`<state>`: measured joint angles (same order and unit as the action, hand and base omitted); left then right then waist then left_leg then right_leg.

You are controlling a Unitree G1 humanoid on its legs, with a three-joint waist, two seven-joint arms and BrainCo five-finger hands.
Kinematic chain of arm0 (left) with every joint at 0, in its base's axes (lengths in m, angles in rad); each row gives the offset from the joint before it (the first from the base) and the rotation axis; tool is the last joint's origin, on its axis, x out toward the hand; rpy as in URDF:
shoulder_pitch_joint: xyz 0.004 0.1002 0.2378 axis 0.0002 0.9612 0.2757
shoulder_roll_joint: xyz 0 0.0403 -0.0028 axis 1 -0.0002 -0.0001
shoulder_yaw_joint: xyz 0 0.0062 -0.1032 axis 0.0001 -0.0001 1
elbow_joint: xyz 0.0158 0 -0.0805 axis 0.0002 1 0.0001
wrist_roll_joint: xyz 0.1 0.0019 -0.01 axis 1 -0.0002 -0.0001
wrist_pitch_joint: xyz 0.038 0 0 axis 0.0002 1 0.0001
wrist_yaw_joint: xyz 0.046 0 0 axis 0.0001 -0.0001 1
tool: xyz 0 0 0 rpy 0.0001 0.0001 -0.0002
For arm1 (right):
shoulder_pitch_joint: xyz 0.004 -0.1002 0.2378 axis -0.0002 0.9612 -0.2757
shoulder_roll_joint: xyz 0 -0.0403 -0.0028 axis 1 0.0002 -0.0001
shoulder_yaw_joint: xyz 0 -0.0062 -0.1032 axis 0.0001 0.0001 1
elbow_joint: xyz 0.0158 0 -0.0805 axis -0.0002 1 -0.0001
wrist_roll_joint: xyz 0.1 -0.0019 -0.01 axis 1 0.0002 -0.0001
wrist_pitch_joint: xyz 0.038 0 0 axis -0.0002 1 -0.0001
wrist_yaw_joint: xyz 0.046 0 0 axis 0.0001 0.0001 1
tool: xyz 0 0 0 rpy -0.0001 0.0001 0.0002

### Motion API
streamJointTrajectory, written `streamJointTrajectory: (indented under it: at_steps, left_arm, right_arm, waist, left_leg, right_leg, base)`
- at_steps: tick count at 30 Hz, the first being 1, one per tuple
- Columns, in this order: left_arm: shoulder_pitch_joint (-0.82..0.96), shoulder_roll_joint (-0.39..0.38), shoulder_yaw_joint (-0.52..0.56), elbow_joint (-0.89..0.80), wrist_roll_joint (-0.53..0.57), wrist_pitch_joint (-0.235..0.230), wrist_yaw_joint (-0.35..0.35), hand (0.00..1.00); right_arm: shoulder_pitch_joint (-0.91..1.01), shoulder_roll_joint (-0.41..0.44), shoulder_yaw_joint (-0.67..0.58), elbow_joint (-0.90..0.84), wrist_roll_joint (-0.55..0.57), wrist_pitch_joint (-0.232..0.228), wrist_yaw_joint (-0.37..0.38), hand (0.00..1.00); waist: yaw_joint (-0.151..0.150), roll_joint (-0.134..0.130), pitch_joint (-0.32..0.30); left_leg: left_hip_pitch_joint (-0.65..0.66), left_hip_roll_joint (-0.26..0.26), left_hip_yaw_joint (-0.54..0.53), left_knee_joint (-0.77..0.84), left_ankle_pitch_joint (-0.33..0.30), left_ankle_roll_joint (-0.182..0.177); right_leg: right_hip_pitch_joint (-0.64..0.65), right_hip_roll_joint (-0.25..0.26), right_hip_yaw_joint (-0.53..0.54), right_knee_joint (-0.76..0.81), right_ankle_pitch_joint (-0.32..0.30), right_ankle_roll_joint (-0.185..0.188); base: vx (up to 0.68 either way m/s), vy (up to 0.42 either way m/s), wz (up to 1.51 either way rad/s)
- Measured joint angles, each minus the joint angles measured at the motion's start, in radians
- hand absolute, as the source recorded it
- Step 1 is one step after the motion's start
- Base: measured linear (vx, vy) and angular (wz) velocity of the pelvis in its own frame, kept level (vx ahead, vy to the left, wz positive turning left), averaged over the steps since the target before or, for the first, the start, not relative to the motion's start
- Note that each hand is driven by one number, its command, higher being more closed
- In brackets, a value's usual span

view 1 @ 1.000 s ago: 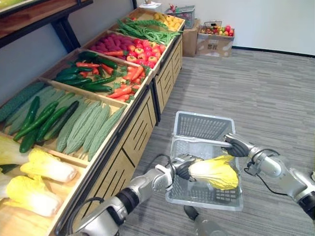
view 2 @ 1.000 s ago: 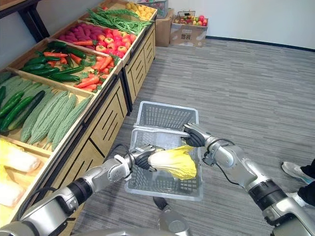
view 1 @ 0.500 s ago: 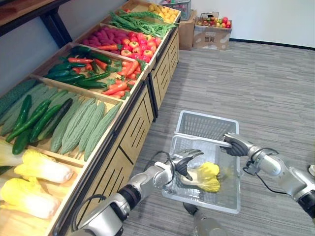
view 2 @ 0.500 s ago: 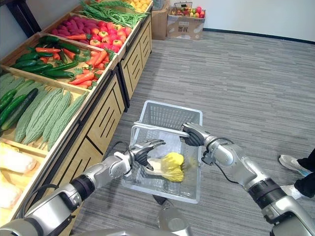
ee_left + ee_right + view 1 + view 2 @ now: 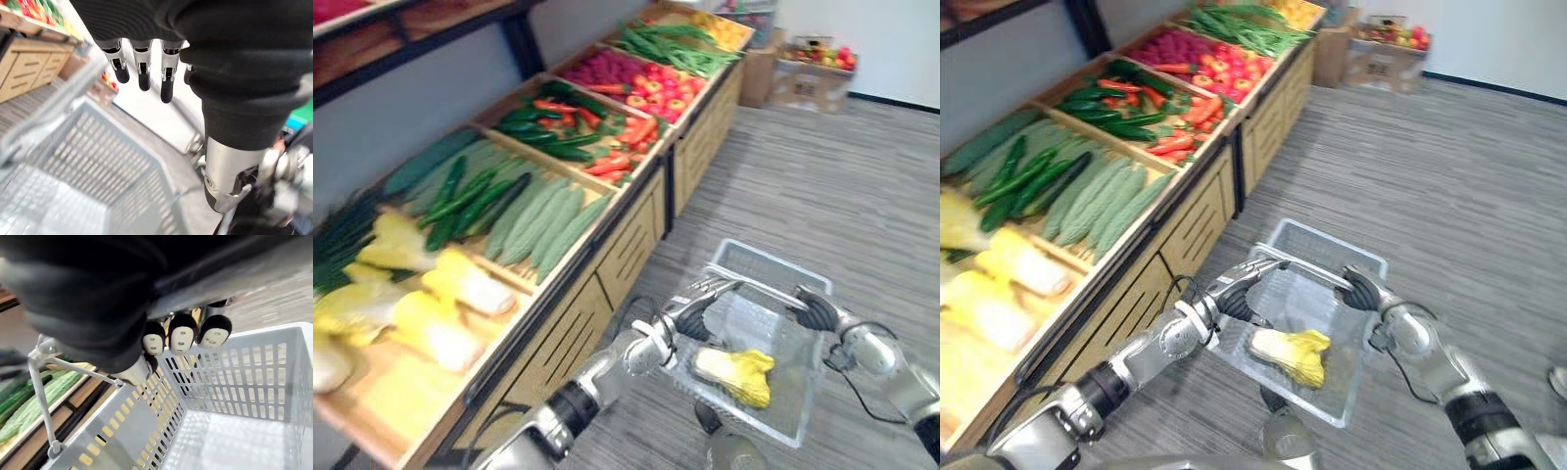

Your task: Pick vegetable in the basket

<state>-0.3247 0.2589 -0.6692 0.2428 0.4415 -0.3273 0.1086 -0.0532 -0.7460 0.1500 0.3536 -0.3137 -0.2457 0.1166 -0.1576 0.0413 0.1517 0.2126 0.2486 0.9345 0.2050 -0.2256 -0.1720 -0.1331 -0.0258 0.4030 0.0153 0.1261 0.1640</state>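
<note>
Napa cabbage (image 5: pixel 1290 354) lies on bottom of grey mesh basket (image 5: pixel 1317 299), clear of both hands. My left hand (image 5: pixel 693 315) hangs over basket's stand-side rim, empty. Left wrist view adds what head views blur: fingers (image 5: pixel 142 66) straight, mesh beneath. My right hand (image 5: pixel 1363 289) is clenched round basket handle (image 5: pixel 1302 269). Right wrist view shows fingertips (image 5: pixel 182 338) curled at wire. Wooden produce stand (image 5: pixel 626 245) on left: bitter gourds (image 5: pixel 543 220), cucumbers (image 5: pixel 470 196), carrots (image 5: pixel 617 162). Grey plank floor (image 5: pixel 1489 196), cardboard boxes (image 5: pixel 808 83) by white wall.
</note>
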Motion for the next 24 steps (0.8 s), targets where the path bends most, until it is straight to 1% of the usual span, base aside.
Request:
streamJointTrajectory:
  at_steps: [1,2,3,4,5,6,7,8,9,10,11,12,13,15,16,17,18,19,20,21,22,23,24]
  left_arm:
    - [0.037,0.004,0.016,-0.059,-0.031,-0.001,-0.007,0.0]
    - [0.055,0.009,0.024,-0.086,-0.048,-0.002,-0.009,0.0]
    - [0.096,0.017,0.053,-0.144,-0.06,-0.002,-0.018,0.0]
    - [0.139,0.027,0.085,-0.196,-0.097,-0.002,-0.023,0.0]
    - [0.162,0.03,0.106,-0.222,-0.12,-0.002,-0.026,0.0]
    - [0.21,0.036,0.154,-0.279,-0.149,-0.001,-0.026,0.0]
    - [0.25,0.041,0.201,-0.33,-0.167,-0.001,-0.027,0.0]
    - [0.272,0.042,0.227,-0.357,-0.168,-0.001,-0.025,0.0]
    - [0.307,0.043,0.281,-0.411,-0.194,-0.001,-0.023,0.0]
    - [0.338,0.04,0.336,-0.455,-0.205,0.0,-0.005,0.0]
    - [0.354,0.038,0.366,-0.474,-0.205,0.0,0.005,0.0]
    - [0.379,0.028,0.426,-0.498,-0.205,0.0,0.015,0.0]
    - [0.389,0.018,0.456,-0.505,-0.205,0.001,0.025,0.0]
    - [0.423,-0.04,0.591,-0.514,-0.205,0.009,0.084,0.0]
    - [0.43,-0.055,0.621,-0.513,-0.205,0.011,0.097,0.0]
    - [0.445,-0.061,0.669,-0.51,-0.205,0.011,0.127,0.0]
    - [0.456,-0.06,0.713,-0.493,-0.203,0.014,0.141,0.0]
    - [0.459,-0.061,0.73,-0.483,-0.2,0.019,0.15,0.0]
    - [0.461,-0.066,0.764,-0.458,-0.2,0.031,0.163,0.0]
    - [0.476,-0.079,0.804,-0.43,-0.198,0.043,0.172,0.0]
    - [0.484,-0.085,0.822,-0.412,-0.195,0.054,0.178,0.0]
    - [0.494,-0.095,0.845,-0.374,-0.192,0.061,0.185,0.0]
    - [0.51,-0.103,0.88,-0.296,-0.182,0.079,0.198,0.0]
  right_arm:
    - [0.021,0.022,-0.042,0.047,-0.015,0.017,-0.002,1.0]
    - [0.028,0.034,-0.064,0.072,-0.027,0.026,-0.003,1.0]
    - [0.041,0.06,-0.107,0.127,-0.042,0.037,-0.005,1.0]
    - [0.055,0.082,-0.145,0.183,-0.05,0.053,-0.008,1.0]
    - [0.061,0.093,-0.163,0.211,-0.058,0.062,-0.01,1.0]
    - [0.071,0.117,-0.198,0.265,-0.068,0.073,-0.023,1.0]
    - [0.095,0.148,-0.246,0.324,-0.076,0.078,-0.041,1.0]
    - [0.102,0.163,-0.27,0.356,-0.079,0.081,-0.046,1.0]
    - [0.117,0.197,-0.322,0.414,-0.079,0.092,-0.055,1.0]
    - [0.132,0.229,-0.367,0.464,-0.078,0.107,-0.079,1.0]
    - [0.137,0.246,-0.391,0.488,-0.078,0.112,-0.089,1.0]
    - [0.149,0.28,-0.436,0.537,-0.076,0.114,-0.1,1.0]
    - [0.157,0.295,-0.459,0.565,-0.076,0.114,-0.11,1.0]
    - [0.17,0.353,-0.543,0.653,-0.066,0.123,-0.142,1.0]
    - [0.175,0.364,-0.558,0.664,-0.061,0.13,-0.154,1.0]
    - [0.178,0.373,-0.577,0.688,-0.059,0.137,-0.159,1.0]
    - [0.186,0.374,-0.577,0.699,-0.059,0.138,-0.159,1.0]
    - [0.191,0.375,-0.582,0.706,-0.057,0.138,-0.162,1.0]
    - [0.193,0.381,-0.609,0.725,-0.056,0.139,-0.165,1.0]
    - [0.195,0.387,-0.626,0.729,-0.051,0.147,-0.171,1.0]
    - [0.195,0.392,-0.637,0.731,-0.044,0.15,-0.173,1.0]
    - [0.197,0.399,-0.655,0.736,-0.036,0.152,-0.176,1.0]
    - [0.204,0.408,-0.664,0.744,-0.027,0.153,-0.188,1.0]
  waist:
    - [0.014,-0.001,0.0]
    - [0.02,-0.001,-0.001]
    - [0.027,-0.003,-0.001]
    - [0.031,-0.004,-0.001]
    - [0.032,-0.007,-0.002]
    - [0.044,-0.005,-0.004]
    - [0.059,-0.017,-0.008]
    - [0.063,-0.018,-0.018]
    - [0.078,-0.017,-0.031]
    - [0.085,-0.027,-0.036]
    - [0.088,-0.027,-0.04]
    - [0.099,-0.034,-0.053]
    - [0.107,-0.038,-0.063]
    - [0.12,-0.054,-0.076]
    - [0.127,-0.058,-0.077]
    - [0.138,-0.062,-0.082]
    - [0.138,-0.071,-0.086]
    - [0.137,-0.074,-0.091]
    - [0.137,-0.069,-0.103]
    - [0.136,-0.075,-0.104]
    - [0.136,-0.071,-0.107]
    - [0.137,-0.077,-0.109]
    - [0.138,-0.078,-0.116]
  left_leg:
    - [-0.016,-0.014,-0.038,-0.012,0.007,0.011]
    - [-0.024,-0.02,-0.054,-0.017,0.012,0.018]
    - [-0.039,-0.036,-0.096,-0.029,0.021,0.03]
    - [-0.062,-0.048,-0.144,-0.039,0.031,0.042]
    - [-0.07,-0.055,-0.164,-0.046,0.037,0.046]
    - [-0.074,-0.067,-0.201,-0.056,0.048,0.055]
    - [-0.091,-0.08,-0.244,-0.071,0.06,0.064]
    - [-0.102,-0.086,-0.264,-0.079,0.066,0.068]
    - [-0.111,-0.1,-0.305,-0.096,0.082,0.076]
    - [-0.123,-0.113,-0.347,-0.116,0.1,0.083]
    - [-0.125,-0.118,-0.372,-0.127,0.111,0.088]
    - [-0.137,-0.133,-0.415,-0.156,0.133,0.094]
    - [-0.141,-0.139,-0.432,-0.173,0.145,0.097]
    - [-0.141,-0.161,-0.51,-0.23,0.193,0.101]
    - [-0.141,-0.164,-0.524,-0.243,0.203,0.101]
    - [-0.144,-0.168,-0.548,-0.258,0.218,0.103]
    - [-0.16,-0.17,-0.583,-0.265,0.23,0.103]
    - [-0.166,-0.173,-0.599,-0.272,0.238,0.103]
    - [-0.174,-0.181,-0.63,-0.288,0.256,0.104]
    - [-0.178,-0.184,-0.654,-0.306,0.27,0.106]
    - [-0.177,-0.184,-0.662,-0.306,0.272,0.105]
    - [-0.177,-0.184,-0.672,-0.307,0.274,0.105]
    - [-0.176,-0.183,-0.684,-0.307,0.276,0.104]
  right_leg:
    - [0.003,-0.02,-0.028,0.0,-0.004,0.004]
    - [0.004,-0.031,-0.044,0.0,-0.006,0.006]
    - [0.008,-0.05,-0.078,-0.003,-0.008,0.008]
    - [0.022,-0.073,-0.121,-0.015,-0.008,0.008]
    - [0.027,-0.081,-0.138,-0.016,-0.01,0.01]
    - [0.038,-0.097,-0.172,-0.02,-0.011,0.012]
    - [0.053,-0.115,-0.211,-0.028,-0.013,0.013]
    - [0.055,-0.123,-0.233,-0.033,-0.013,0.014]
    - [0.066,-0.139,-0.272,-0.036,-0.015,0.014]
    - [0.077,-0.151,-0.315,-0.037,-0.016,0.012]
    - [0.085,-0.157,-0.337,-0.038,-0.017,0.011]
    - [0.093,-0.171,-0.381,-0.038,-0.021,0.01]
    - [0.094,-0.176,-0.402,-0.038,-0.024,0.011]
    - [0.117,-0.19,-0.48,-0.038,-0.03,0.006]
    - [0.12,-0.192,-0.493,-0.038,-0.03,0.005]
    - [0.126,-0.195,-0.526,-0.035,-0.036,-0.004]
    - [0.127,-0.198,-0.561,-0.03,-0.045,-0.018]
    - [0.128,-0.201,-0.578,-0.029,-0.053,-0.021]
    - [0.129,-0.203,-0.607,-0.027,-0.061,-0.029]
    - [0.134,-0.203,-0.629,-0.028,-0.068,-0.03]
    - [0.137,-0.203,-0.637,-0.029,-0.069,-0.031]
    - [0.143,-0.203,-0.649,-0.029,-0.073,-0.032]
    - [0.154,-0.203,-0.667,-0.031,-0.078,-0.035]
  base:
    - [-0.09,-0.021,0.83]
    - [-0.09,-0.015,0.89]
    - [-0.08,-0.02,1.02]
    - [-0.08,-0.018,1.07]
    - [-0.05,-0.011,1.02]
    - [-0.05,0.003,0.99]
    - [-0.05,0.007,0.97]
    - [-0.02,0.008,1.04]
    - [-0.02,0.001,1.03]
    - [0.0,-0.005,1.05]
    - [-0.03,-0.011,1.1]
    - [-0.02,-0.014,0.88]
    - [-0.01,-0.024,1.04]
    - [0.0,-0.032,0.97]
    - [-0.03,-0.029,0.8]
    - [-0.06,-0.031,0.69]
    - [-0.07,-0.035,0.73]
    - [-0.06,-0.033,0.79]
    - [-0.05,-0.02,0.7]
    - [-0.06,-0.014,0.58]
    - [-0.06,-0.006,0.38]
    - [-0.05,-0.009,0.29]
    - [-0.03,-0.006,0.28]
